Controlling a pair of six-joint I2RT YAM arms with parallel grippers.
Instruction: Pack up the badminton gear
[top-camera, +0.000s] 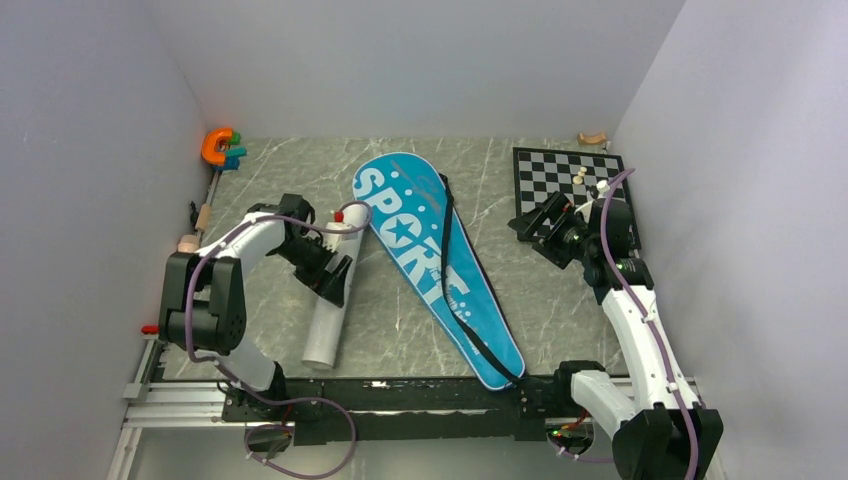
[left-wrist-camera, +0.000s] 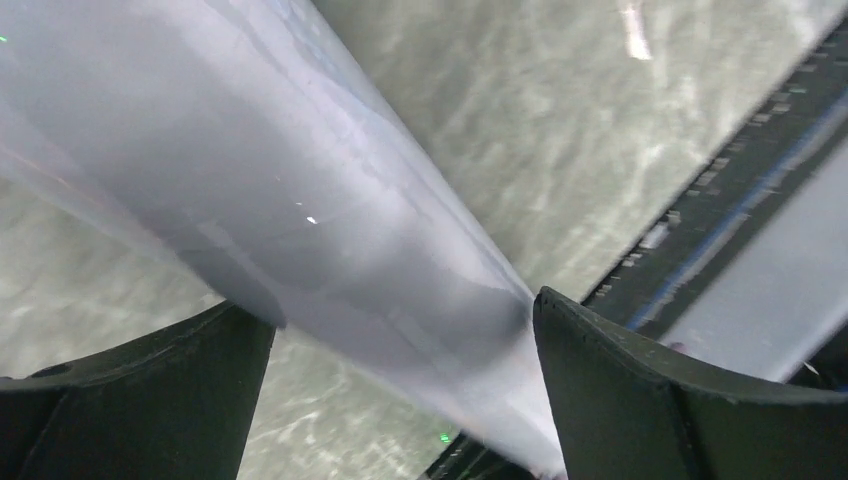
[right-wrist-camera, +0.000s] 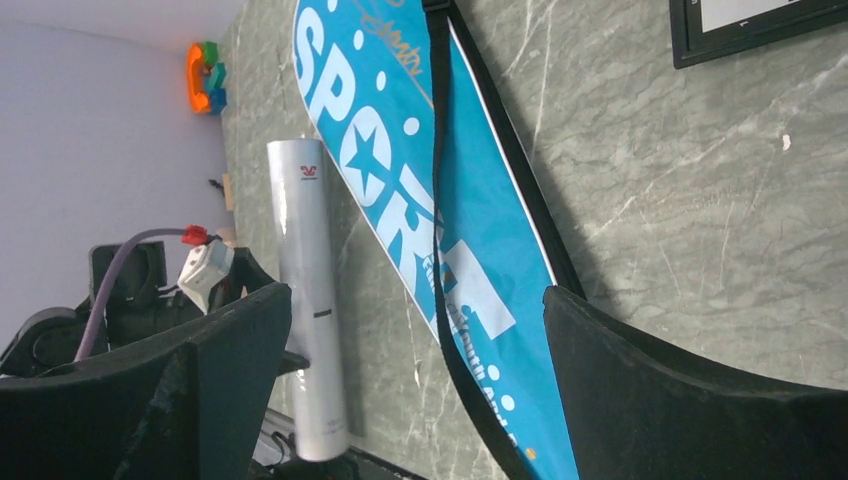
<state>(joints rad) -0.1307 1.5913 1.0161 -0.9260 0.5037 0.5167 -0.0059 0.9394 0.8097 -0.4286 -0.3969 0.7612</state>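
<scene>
The blue "SPORT" racket bag (top-camera: 420, 250) lies flat and diagonal mid-table, its black strap (top-camera: 447, 240) running along it. Left of it the long white tube (top-camera: 323, 335) lies on the marble. My left gripper (top-camera: 325, 270) hangs over the tube's middle, open, with one finger on each side of it. In the left wrist view the tube (left-wrist-camera: 330, 230) runs between the dark fingers (left-wrist-camera: 650, 400). My right gripper (top-camera: 535, 228) hovers open and holds nothing, between the bag and the chessboard. Its wrist view shows the bag (right-wrist-camera: 400, 150) and the tube (right-wrist-camera: 305, 300) below it.
A black-and-white chessboard (top-camera: 560, 180) with a few small pieces lies at the back right. An orange C-shaped toy (top-camera: 218, 146) sits in the back left corner. Walls close in on the left, back and right. The black base rail (top-camera: 400, 390) runs along the near edge.
</scene>
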